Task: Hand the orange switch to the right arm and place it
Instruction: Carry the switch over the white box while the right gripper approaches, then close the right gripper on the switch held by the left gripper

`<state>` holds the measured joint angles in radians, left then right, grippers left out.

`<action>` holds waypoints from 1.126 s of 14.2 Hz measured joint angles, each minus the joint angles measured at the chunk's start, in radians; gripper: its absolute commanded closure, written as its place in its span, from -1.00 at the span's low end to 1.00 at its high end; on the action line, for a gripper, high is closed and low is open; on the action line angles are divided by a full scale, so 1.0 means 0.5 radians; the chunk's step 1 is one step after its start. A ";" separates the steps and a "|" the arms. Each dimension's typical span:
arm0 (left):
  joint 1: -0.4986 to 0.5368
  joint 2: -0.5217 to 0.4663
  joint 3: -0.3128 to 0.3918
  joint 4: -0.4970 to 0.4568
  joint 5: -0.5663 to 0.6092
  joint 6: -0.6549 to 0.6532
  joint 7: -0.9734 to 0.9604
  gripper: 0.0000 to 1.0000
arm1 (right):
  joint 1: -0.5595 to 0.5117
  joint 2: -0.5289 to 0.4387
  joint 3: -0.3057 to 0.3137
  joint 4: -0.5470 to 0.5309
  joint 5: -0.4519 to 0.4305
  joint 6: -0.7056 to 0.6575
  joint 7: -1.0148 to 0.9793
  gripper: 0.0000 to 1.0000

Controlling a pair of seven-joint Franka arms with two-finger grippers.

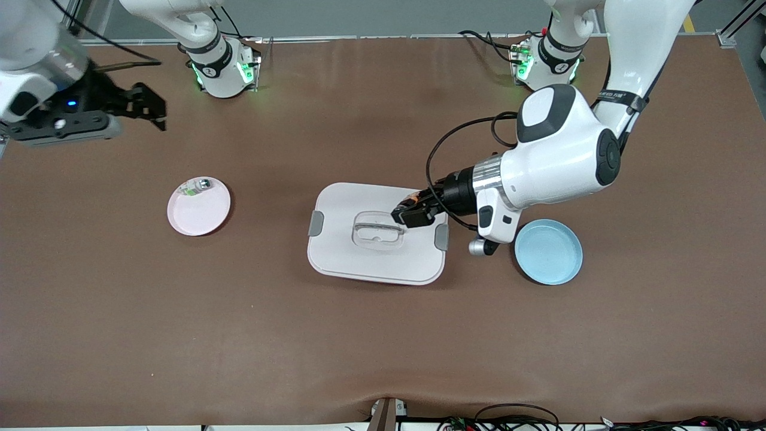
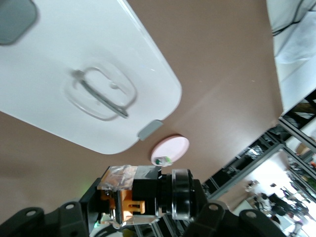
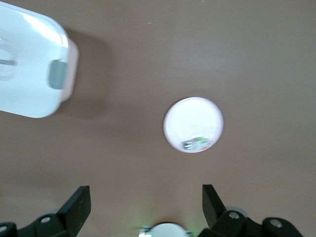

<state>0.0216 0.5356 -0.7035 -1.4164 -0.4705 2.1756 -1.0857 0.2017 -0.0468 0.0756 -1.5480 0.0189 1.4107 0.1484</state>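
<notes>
no readable text, labels or numbers

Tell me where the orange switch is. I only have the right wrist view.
Observer: In the left hand, which is shut on the orange switch over the white lidded box.
Operator: And where does my right hand sit relative to that?
Observer: The right hand hangs over the table at the right arm's end, well apart from the left hand.
Operator: Any plate besides the pink plate?
Observer: Yes, a blue plate beside the box, toward the left arm's end. Nothing shows in it.
</notes>
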 measured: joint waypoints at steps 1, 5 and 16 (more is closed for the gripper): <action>-0.029 0.020 0.000 0.017 -0.036 0.038 -0.001 1.00 | 0.063 0.001 0.002 -0.001 0.086 0.004 0.143 -1.00; -0.129 0.042 -0.002 0.048 -0.232 0.120 -0.001 1.00 | 0.138 0.002 0.003 -0.061 0.387 0.191 0.441 -1.00; -0.289 0.042 -0.004 0.063 -0.366 0.232 -0.186 1.00 | 0.336 -0.320 0.007 -0.883 1.131 1.565 0.759 -1.00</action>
<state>-0.1230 0.5569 -0.7055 -1.3849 -0.6535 2.2915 -1.1788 0.3697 -0.2068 0.0791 -1.9895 0.5843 2.1933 0.5281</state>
